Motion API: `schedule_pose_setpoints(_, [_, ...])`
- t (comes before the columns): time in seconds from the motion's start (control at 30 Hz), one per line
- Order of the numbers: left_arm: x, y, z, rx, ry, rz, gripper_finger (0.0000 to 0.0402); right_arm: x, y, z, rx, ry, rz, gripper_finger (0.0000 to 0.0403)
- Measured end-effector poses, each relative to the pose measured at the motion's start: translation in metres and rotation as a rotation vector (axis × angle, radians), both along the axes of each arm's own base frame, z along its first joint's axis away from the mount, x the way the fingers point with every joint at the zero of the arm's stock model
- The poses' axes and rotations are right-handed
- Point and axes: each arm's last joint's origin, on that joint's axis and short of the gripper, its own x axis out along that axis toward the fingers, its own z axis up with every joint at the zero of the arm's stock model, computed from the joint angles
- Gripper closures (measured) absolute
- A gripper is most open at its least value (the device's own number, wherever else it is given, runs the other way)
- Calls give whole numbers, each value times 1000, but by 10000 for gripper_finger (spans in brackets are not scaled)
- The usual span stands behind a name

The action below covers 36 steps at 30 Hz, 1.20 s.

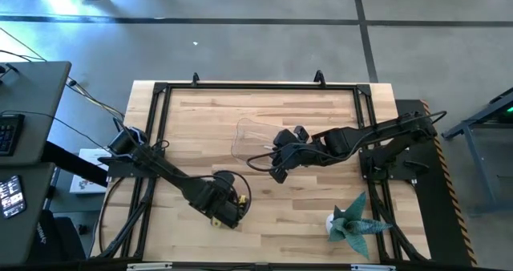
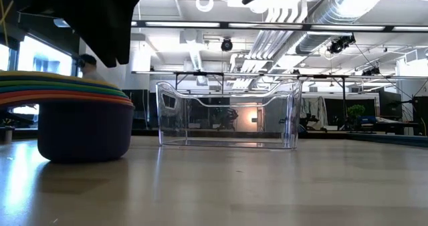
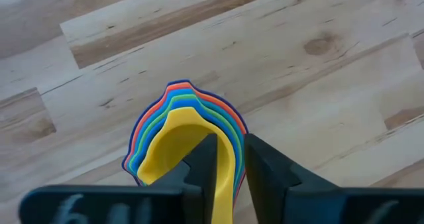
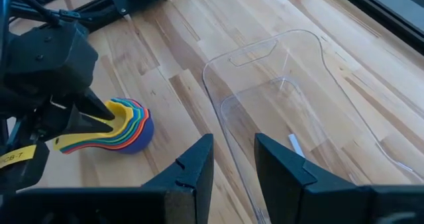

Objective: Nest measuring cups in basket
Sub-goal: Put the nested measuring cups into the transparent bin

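No brand name is readable from my seat. There is writing on a yellow tag on the left arm, and its dark characters are only partly readable. There are also pale marks on the left gripper's housing that I cannot read. A small white slip shows through the floor of the basket, blank as far as I can see. I count one basket, one stack of measuring cups, one spiky teal-green potted plant and two arms. The stack shows at least six colours nested one inside another: yellow innermost, then green, blue, orange and red, with a dark purple cup outermost whose rounded bowl sits flat on the wooden table. The handles fan out together on one side. The stack stands on the near part of the table, left of centre, outside the basket and well apart from it. The basket is clear, shallow and rectangular with rounded corners. It sits around mid-table, farther back and to the right of the cups. The left gripper sits over the stack at the handles. I cannot tell whether it is pinching them or has let go. The right gripper hangs high above the basket, its jaws a modest gap apart and holding nothing. The potted plant stands at the near right corner.
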Motion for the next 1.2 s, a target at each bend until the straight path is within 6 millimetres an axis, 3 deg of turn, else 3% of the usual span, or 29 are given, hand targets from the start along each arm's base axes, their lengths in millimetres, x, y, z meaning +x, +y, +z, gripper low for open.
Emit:
schedule_pose_setpoints(0.23, [-1,2,5,-25,6,-20,322,0,1,0,8,7,20,302])
schedule_pose_setpoints(0.53, [-23,7,48,-29,-79,-161,339,0,2,-1,26,19,47,302])
schedule_pose_setpoints(1.0, [-84,29,119,63,-173,-515,346,0,2,0,230,-52,-145,302])
schedule_pose_setpoints(1.2, [-119,47,142,86,-179,-565,346,0,2,0,320,-83,-243,302])
